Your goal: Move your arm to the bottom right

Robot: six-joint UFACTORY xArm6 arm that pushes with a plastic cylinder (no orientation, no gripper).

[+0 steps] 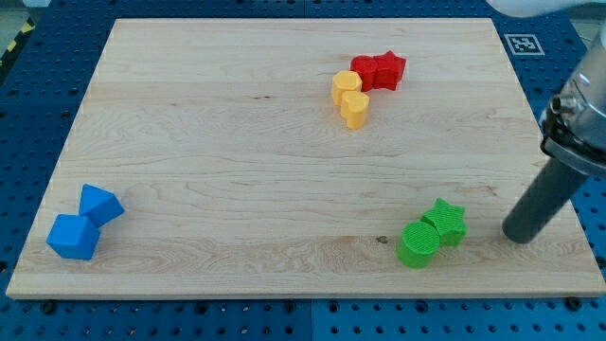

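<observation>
My tip (518, 234) rests on the wooden board (237, 170) near its right edge, toward the view's bottom right. It stands a short way to the right of a green star block (447, 220) and a green cylinder block (418, 243), which touch each other. It touches neither. Two red blocks (378, 70) sit near the view's top centre-right, with two yellow blocks (350, 98) just below and left of them. Two blue blocks (85, 222) lie at the view's bottom left.
The board lies on a blue perforated table (28, 104). A black-and-white marker tag (522, 43) sits off the board's top right corner. The arm's grey body (579, 114) hangs over the board's right edge.
</observation>
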